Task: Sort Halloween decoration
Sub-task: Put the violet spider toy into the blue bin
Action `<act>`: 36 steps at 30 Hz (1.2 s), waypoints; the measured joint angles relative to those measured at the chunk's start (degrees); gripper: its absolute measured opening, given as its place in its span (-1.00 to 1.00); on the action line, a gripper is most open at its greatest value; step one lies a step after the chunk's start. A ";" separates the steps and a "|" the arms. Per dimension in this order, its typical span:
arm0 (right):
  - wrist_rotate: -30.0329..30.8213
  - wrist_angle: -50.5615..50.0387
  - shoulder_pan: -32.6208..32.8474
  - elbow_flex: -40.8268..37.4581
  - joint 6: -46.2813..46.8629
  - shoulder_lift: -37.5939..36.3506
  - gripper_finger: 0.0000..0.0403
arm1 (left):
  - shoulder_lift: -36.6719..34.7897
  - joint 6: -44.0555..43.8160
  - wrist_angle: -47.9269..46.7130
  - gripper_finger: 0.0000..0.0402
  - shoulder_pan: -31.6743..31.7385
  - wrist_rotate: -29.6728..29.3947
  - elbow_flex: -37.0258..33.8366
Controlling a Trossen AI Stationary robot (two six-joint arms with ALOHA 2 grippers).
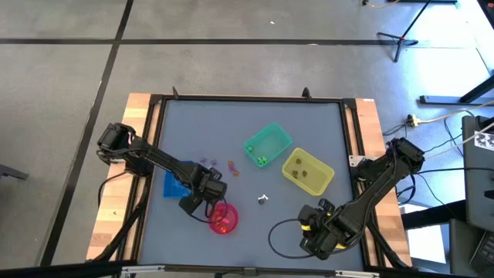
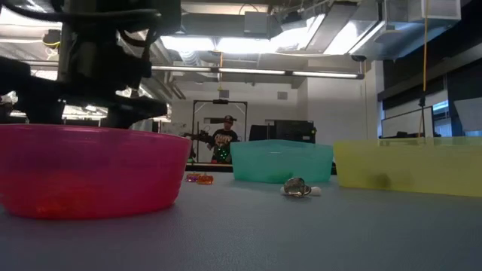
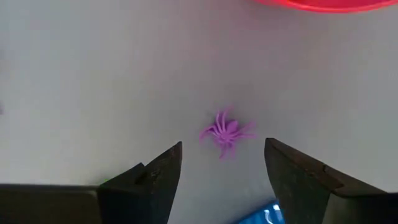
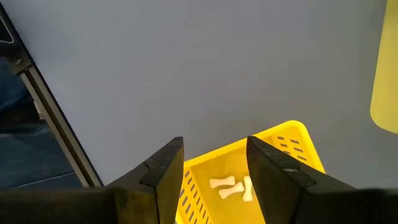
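Sort partly done: trinkets already in green bin, yellow bin and pink bowl; purple spider loose mid-tabletop under open, empty left gripper; right gripper part-open, empty.

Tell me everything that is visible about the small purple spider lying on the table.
The purple spider is a tiny trinket that looks like soft plastic, with a small body and thin legs spread outward. It lies flat on the grey table, on its own, touching nothing else. The left end effector is directly above it, with its two dark fingers open on either side and not touching it. The pink bowl's rim shows nearby.
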 joint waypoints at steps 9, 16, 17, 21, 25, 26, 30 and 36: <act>-0.02 0.00 0.01 0.00 -0.13 0.00 -0.14 | 0.00 3.03 4.01 0.01 0.04 0.03 -3.00; -0.02 0.00 0.02 0.00 -0.16 0.00 -0.14 | -0.12 2.99 7.29 0.00 0.07 0.36 -5.01; -0.02 0.00 0.01 0.00 -0.16 0.00 -0.14 | -0.15 2.95 7.33 0.00 0.07 0.37 -5.15; -0.02 -0.02 0.00 0.00 -0.16 0.00 -0.14 | -0.15 2.81 7.42 0.00 0.09 0.61 -5.25; -0.02 -0.01 0.01 0.00 -0.16 0.00 -0.14 | -0.15 2.81 7.42 0.00 0.09 0.81 -5.28; -0.02 -0.02 0.02 0.00 -0.16 0.00 -0.14 | -0.15 2.81 7.42 -0.01 0.09 0.81 -5.30; -0.02 -0.02 0.02 0.00 -0.18 0.00 -0.14 | -0.11 2.74 7.38 -0.11 0.09 0.90 -5.30; -0.02 -0.02 0.01 0.00 -0.18 0.00 -0.14 | -0.09 2.66 7.27 -0.29 0.04 1.22 -5.34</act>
